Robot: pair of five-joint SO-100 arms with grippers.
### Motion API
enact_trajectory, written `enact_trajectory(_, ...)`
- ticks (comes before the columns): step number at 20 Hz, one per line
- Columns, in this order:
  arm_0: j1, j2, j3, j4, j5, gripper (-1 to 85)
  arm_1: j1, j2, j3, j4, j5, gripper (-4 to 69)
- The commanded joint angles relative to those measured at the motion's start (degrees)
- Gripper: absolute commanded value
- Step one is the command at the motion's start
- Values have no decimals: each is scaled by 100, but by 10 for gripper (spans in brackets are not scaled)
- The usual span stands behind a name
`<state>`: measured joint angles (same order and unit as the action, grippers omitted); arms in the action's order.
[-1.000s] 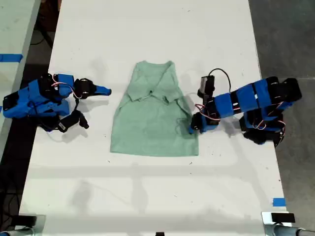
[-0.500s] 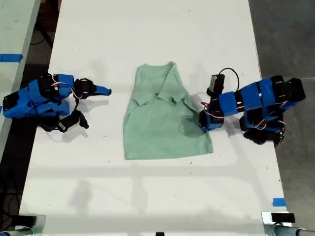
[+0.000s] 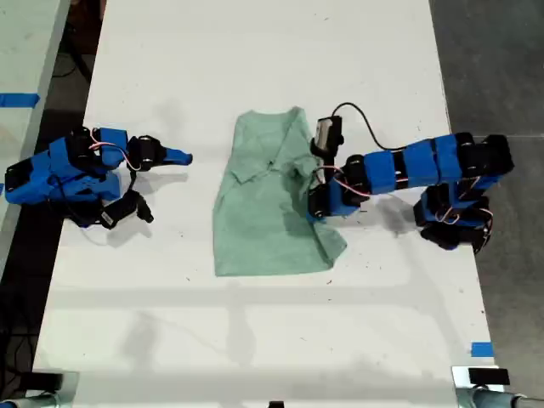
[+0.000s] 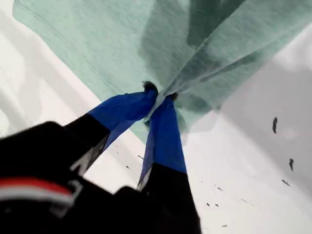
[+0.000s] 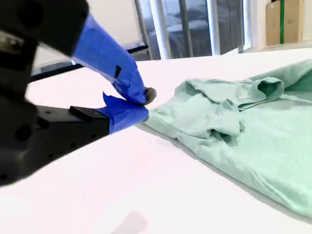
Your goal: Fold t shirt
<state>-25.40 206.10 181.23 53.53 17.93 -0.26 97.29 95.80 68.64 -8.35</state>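
My first gripper (image 4: 157, 100) pinches the t shirt's (image 3: 263, 204) side edge, carrying it inward over the body, which lies flat mid-desk (image 3: 255, 51). My second gripper (image 5: 134, 102) rests pressed together beside the shirt's opposite edge.

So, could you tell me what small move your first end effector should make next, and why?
Probably carry the pinched edge a little farther toward the exterior view's left, then lower it. My first end effector is shut on the t shirt, whose side is lifted and only partly folded over. My second end effector rests clear.
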Motion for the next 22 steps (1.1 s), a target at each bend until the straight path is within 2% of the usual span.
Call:
enact_trajectory(1,-35,44,0,35,-123,0,9,-782,-1187,-185,-404,-1)
enact_trajectory(4,-35,44,0,35,-123,0,0,-1916,-2391,158,-369,4)
enact_trajectory(5,-35,44,0,35,-123,0,-9,-2188,-2733,334,-334,177)
enact_trajectory(9,-35,44,0,35,-123,0,-44,-2241,-3208,888,-211,250)
enact_trajectory(10,-35,44,0,44,-123,0,-44,-2083,-3217,1081,-193,244)
enact_trajectory(11,-35,44,0,44,-123,0,-35,-1872,-3164,1301,-132,84)
enact_trajectory(12,-35,44,0,44,-123,0,-26,-1564,-2979,1459,-53,6)
enact_trajectory(16,-35,44,0,44,-123,0,62,-70,-1617,1898,475,6)
enact_trajectory(20,-35,44,0,44,-123,0,290,2268,1081,1652,1063,6)
enact_trajectory(22,-35,44,0,44,-123,0,396,3700,2558,1301,1151,6)
